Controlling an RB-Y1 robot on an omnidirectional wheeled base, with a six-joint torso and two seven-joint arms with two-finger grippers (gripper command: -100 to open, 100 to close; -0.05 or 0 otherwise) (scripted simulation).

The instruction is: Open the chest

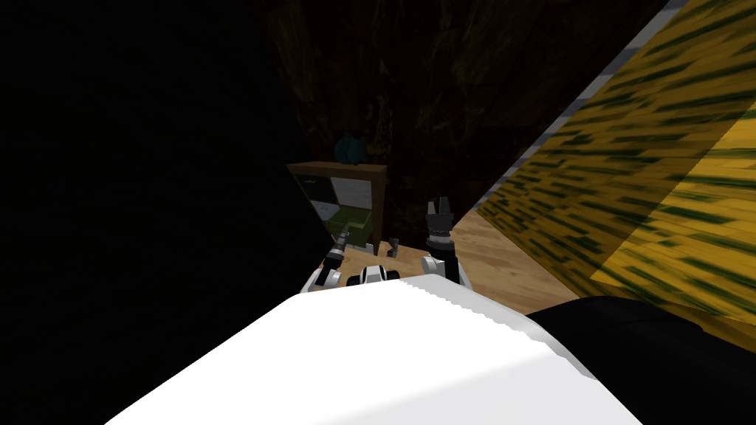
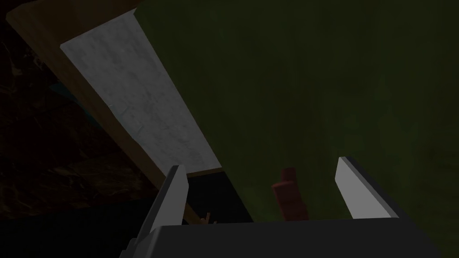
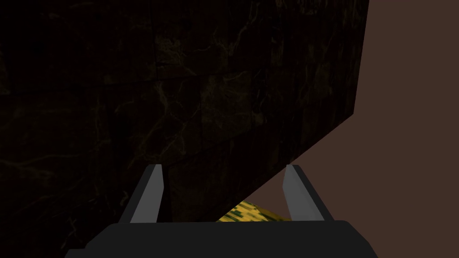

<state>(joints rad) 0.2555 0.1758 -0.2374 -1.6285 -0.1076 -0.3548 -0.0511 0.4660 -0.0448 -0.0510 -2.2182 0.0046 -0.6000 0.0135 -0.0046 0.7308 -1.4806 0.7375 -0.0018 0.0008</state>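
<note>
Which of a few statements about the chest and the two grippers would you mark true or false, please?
1. The left gripper is open. True.
2. The left gripper is clamped on the small reddish handle. False: the handle sits between the spread fingers, which stand apart from it.
3. A teal object stands on top of the chest. True.
4. The right gripper is touching the chest. False: it is raised to the side, apart from the chest, open and facing a dark wall.
5. The wall on the robot's right is plain white. False: it is yellow with green streaks.
</note>
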